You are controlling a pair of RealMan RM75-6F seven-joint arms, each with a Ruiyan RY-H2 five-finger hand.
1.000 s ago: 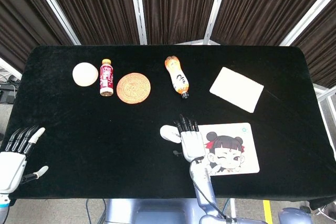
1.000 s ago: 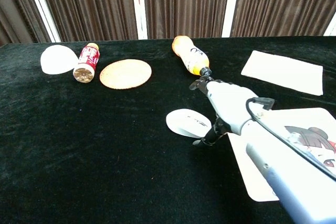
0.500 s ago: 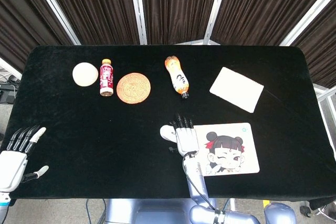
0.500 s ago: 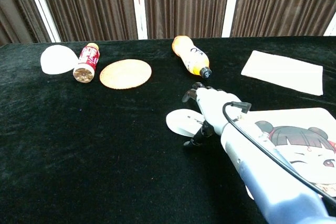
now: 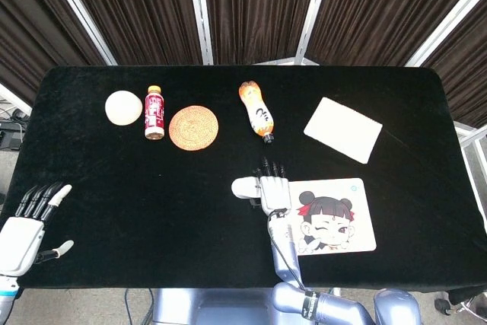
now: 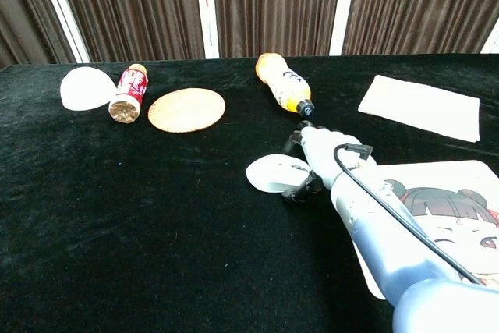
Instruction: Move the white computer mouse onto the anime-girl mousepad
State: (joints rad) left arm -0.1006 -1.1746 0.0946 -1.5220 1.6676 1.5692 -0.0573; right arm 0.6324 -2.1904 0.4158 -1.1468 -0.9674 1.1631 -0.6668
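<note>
My right robot hand point(image 5: 274, 192) clasps the white computer mouse point(image 6: 270, 174) just beside the anime-girl mousepad point(image 5: 335, 217), left robot hand point(image 5: 23, 226) spread, holding nothing.

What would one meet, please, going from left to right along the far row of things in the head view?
White upside-down bowl → red bottle → woven coaster → orange bottle → white cloth.
</note>
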